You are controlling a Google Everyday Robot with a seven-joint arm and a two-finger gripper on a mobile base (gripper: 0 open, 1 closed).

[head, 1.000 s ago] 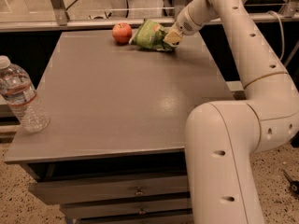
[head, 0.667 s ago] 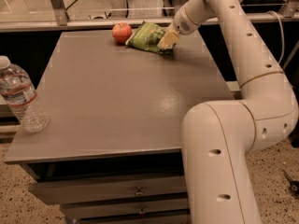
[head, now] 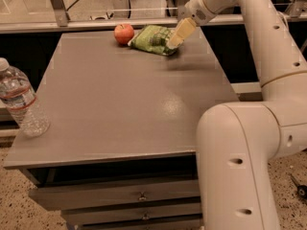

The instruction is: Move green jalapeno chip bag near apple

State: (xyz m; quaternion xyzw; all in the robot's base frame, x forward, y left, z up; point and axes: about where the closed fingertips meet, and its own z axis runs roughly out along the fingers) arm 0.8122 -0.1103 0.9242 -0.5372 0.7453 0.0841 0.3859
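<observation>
At upper centre of frame, on the worktop point(head: 120, 104): green jalapeno chip bag point(head: 152, 39) lies flat, long axis left-right, dipping slightly toward lower right. Its left end points at the apple point(head: 124, 33), just beside it. Pincer point(head: 175, 35) sits at the bag's right end; it is open, not clamped.
</observation>
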